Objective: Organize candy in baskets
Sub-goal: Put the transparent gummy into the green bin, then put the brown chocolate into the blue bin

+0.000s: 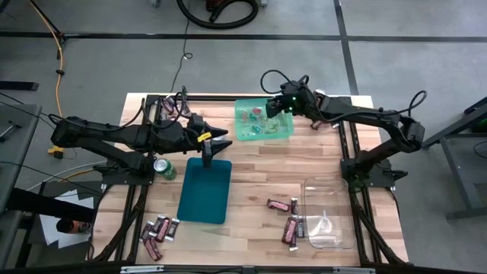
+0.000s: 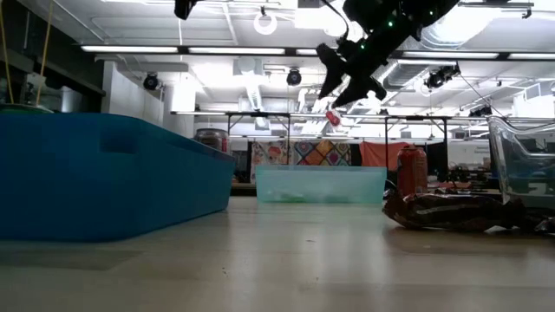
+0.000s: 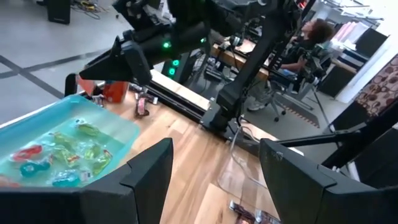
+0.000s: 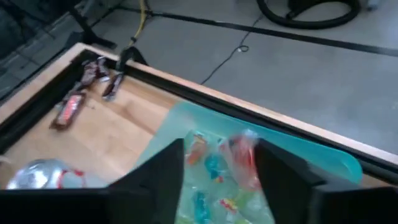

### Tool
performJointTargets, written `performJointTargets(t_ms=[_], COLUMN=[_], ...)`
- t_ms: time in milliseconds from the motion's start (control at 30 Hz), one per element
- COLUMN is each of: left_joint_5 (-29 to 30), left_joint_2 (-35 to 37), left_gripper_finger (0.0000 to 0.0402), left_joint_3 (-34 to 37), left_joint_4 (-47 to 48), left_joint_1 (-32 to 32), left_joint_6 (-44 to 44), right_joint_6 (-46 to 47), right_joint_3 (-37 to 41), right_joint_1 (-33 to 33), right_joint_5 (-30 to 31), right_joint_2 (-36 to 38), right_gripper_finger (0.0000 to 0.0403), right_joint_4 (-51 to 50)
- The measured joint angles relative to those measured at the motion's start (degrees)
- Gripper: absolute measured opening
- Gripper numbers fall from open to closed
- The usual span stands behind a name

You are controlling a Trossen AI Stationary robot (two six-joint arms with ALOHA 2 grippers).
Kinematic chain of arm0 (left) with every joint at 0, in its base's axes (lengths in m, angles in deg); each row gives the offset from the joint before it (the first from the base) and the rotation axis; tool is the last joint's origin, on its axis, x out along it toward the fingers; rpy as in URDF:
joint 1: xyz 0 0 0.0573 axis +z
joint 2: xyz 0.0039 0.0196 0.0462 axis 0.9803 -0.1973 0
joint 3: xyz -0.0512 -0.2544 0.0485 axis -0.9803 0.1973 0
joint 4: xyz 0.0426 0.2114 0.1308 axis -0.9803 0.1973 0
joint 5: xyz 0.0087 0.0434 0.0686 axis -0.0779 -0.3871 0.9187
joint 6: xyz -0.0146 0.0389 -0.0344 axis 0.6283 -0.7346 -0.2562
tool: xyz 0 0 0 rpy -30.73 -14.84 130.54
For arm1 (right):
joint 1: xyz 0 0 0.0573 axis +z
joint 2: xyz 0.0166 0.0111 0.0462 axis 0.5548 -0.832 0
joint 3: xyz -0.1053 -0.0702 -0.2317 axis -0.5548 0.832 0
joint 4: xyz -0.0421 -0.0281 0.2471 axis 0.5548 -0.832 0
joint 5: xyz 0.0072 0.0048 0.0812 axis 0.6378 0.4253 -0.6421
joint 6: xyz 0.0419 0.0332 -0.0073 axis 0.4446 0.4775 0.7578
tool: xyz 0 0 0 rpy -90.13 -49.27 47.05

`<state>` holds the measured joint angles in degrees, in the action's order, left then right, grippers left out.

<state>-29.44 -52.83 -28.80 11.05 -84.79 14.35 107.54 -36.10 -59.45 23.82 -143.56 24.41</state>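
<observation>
Wooden planks formed the table (image 1: 259,171), which stood on a grey concrete floor crossed by dark lines, with a yellow cable (image 1: 57,46) and a black hose (image 1: 217,9) lying on it. Beyond the table, the low view showed a large hall with ceiling lights and patterned cloths at the far wall. A person (image 3: 311,37) sat at a desk in the background of the left wrist view.

3 baskets lay on the table: the light green basket (image 1: 263,120) at the far edge, holding several green and red candies (image 3: 74,152), the dark teal basket (image 1: 205,190) in the middle, and the clear basket (image 1: 329,213) at the near right.

The right gripper (image 1: 275,106) hung above the light green basket with its fingers spread, and a small red candy (image 2: 333,117) was just below them in the air, not pinched. The left gripper (image 1: 221,142) hovered over the far end of the teal basket, fingers spread and holding nothing.

Dark brown bars lay in 2 groups: near the left front corner (image 1: 158,230) and beside the clear basket (image 1: 288,221). More bars (image 4: 87,93) lay at the far left edge. A green can (image 1: 164,168) stood just left of the teal basket, and a red can (image 2: 410,170) stood right of the green basket.
</observation>
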Motion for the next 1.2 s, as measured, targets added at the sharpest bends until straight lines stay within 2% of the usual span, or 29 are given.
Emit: performJointTargets(t_ms=[100, 167, 267, 367, 500, 600, 800, 933, 1033, 1200], left_joint_5=[0.08, 0.09, 0.19, 0.27, 0.27, 0.27, 0.27, 0.25, 0.25, 0.25], left_joint_2=[0.0, 0.0, 0.0, 0.0, 0.0, 0.0, 0.0, 0.0, 0.0, 0.0], left_gripper_finger=[0.0225, 0.0225, 0.0225, 0.0225, 0.0225, 0.0225, 0.0225, 0.0225, 0.0225, 0.0225], left_joint_3=[0.0, 0.0, 0.0, 0.0, 0.0, 0.0, 0.0, 0.0, 0.0, 0.0], left_joint_4=[0.02, 0.02, 0.02, 0.04, 1.18, 2.2, 2.42, 2.44, 2.11, 2.17], left_joint_1=[0.0, 0.0, 0.0, 0.0, 0.0, 0.0, 0.0, 0.08, 0.15, 0.15], left_joint_6=[-0.58, -0.7, -0.74, -0.74, -1.58, -1.71, -1.7, -1.68, -1.7, -1.58], right_joint_6=[-1.92, -2.55, -2.38, -2.41, -3.23, -2.4, 6.01, 5.85, 1.92, 0.03], right_joint_3=[-1.87, -2.58, -3.31, -3.35, -1.64, 0.45, 4.44, 5.31, 4.64, 3.51], right_joint_1=[0.33, 0.39, 0.43, 1.68, 9.05, 17.83, 35.95, 45.3, 48.87, 49.95], right_joint_5=[-1.98, -4.6, -9.11, -16.43, -23.95, -24.18, -24.56, -18.0, -13.5, -11.81], right_joint_2=[0.04, 0.05, 0.05, 0.53, 2.45, 3.65, 2.76, -1.01, -5.16, -12.56], right_gripper_finger=[0.0239, 0.025, 0.0255, 0.0255, 0.0255, 0.0255, 0.0255, 0.0255, 0.0255, 0.0255], right_joint_4=[-1.38, -2.46, -5.44, -10.92, -20.51, -25.38, -22.12, -19.18, -17.94, -15.65])
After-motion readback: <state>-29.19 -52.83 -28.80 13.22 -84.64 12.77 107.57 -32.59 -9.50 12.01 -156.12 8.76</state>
